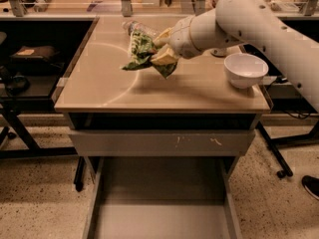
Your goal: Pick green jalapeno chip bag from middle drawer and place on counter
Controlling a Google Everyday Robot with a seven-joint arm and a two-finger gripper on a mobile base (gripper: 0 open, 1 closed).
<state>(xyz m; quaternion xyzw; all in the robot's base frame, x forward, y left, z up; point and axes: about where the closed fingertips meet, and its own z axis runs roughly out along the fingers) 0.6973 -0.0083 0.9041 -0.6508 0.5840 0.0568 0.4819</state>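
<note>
My gripper (160,48) is shut on the green jalapeno chip bag (141,51) and holds it crumpled in the air above the middle of the counter (99,83), just right of the pale arc mark. The white arm comes in from the upper right. The bag hangs a little above the tabletop and casts a shadow on it. The middle drawer (159,203) is pulled open below the counter, and its flat grey bottom shows nothing in it.
A white bowl (245,69) stands on the counter's right side. A clear plastic bottle (134,28) lies at the counter's back, behind the bag. A shut grey drawer front with white scratches (162,142) sits above the open drawer. A dark shelf unit (30,59) stands at left.
</note>
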